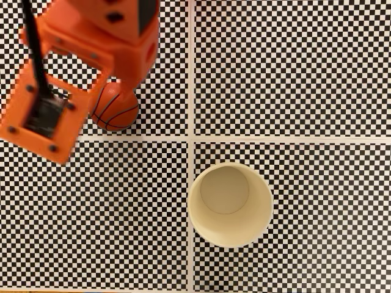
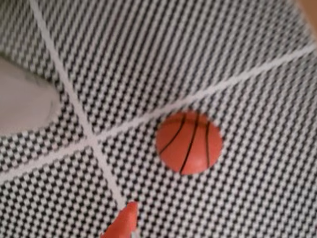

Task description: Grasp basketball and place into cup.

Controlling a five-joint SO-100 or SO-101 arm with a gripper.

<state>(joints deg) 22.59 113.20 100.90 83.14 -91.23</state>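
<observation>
The ball point(image 1: 116, 108) lies on the checkered bench point(image 1: 305, 73) in its upper-left quarter in the fixed view, close above the white line that crosses the bench and left of the upright one, partly covered by the orange arm point(image 1: 79, 67). In the wrist view the ball point(image 2: 188, 142) sits free on the checks, with one orange fingertip point(image 2: 124, 223) at the bottom edge apart from it, so the claw grasps nothing, though I cannot tell how wide it stands. The cup point(image 1: 230, 204) stands upright, mouth up, in the lower-right quarter just beside the line crossing, well apart from the ball.
</observation>
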